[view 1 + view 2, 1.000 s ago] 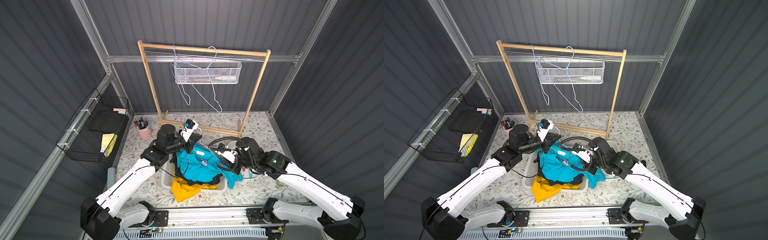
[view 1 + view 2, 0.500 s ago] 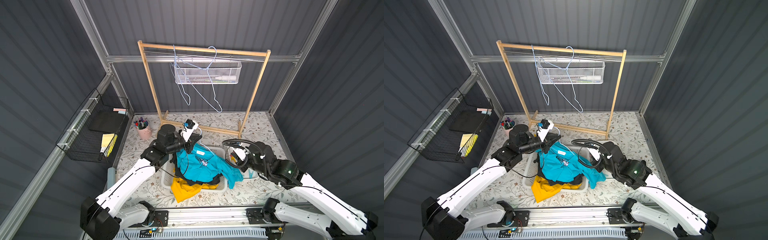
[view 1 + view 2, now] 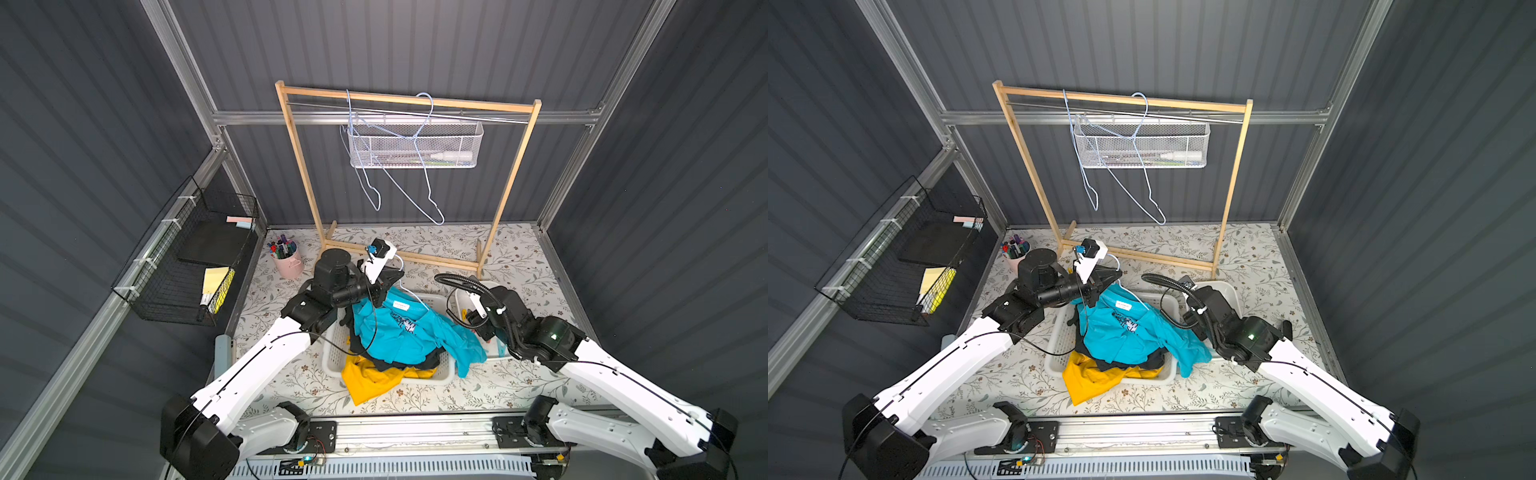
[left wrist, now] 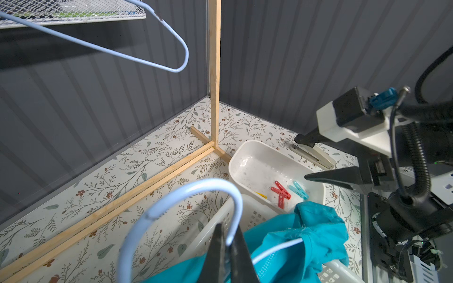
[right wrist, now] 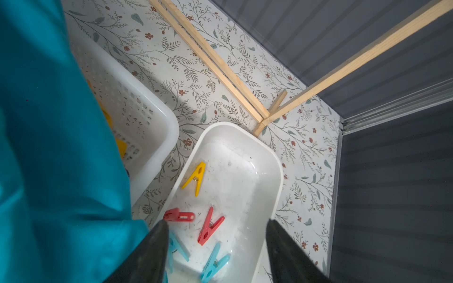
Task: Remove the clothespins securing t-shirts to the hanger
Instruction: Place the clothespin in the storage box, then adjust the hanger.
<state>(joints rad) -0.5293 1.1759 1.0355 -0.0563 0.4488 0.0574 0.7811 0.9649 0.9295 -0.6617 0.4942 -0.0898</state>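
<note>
While wide above the bin [image 5: 280,176] rim, right end effector [image 5: 215,221]; left end effector [image 4: 228,231] tight on hanger [image 4: 210,182].

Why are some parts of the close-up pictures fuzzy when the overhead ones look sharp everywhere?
Left wrist view: the hanger and left gripper sit near the lens and blur, while the clothespins beyond are crisp. Right wrist view: the teal shirt and right gripper are soft, the white tub sharp. Both top views: even light, soft shadows, all in focus.
</note>
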